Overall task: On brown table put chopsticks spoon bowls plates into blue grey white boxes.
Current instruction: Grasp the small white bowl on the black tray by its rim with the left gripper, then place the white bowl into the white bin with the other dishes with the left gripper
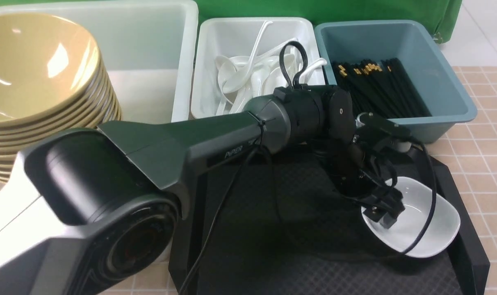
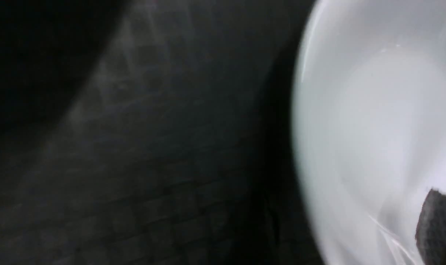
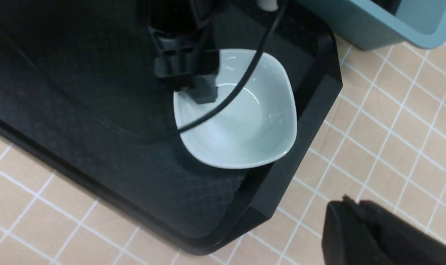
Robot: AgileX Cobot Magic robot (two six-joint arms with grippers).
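A white square bowl (image 1: 427, 227) sits at the right end of a black tray (image 1: 281, 254). My left gripper (image 1: 380, 214) is down at the bowl's far-left rim, open, with one finger inside the bowl and the other outside the rim. The left wrist view is blurred: the bowl (image 2: 374, 121) fills its right side, with one finger pad (image 2: 436, 228) inside it. The right wrist view shows the bowl (image 3: 245, 121), the left gripper (image 3: 195, 92) and my right gripper (image 3: 350, 203), shut and empty over the tiled table beside the tray.
Three boxes stand behind the tray: a large white box (image 1: 150, 49) with a stack of yellow bowls (image 1: 35, 94), a white box (image 1: 252, 28) of white spoons (image 1: 240, 78), and a blue-grey box (image 1: 449, 94) of black chopsticks (image 1: 379, 86). The left arm spans the tray.
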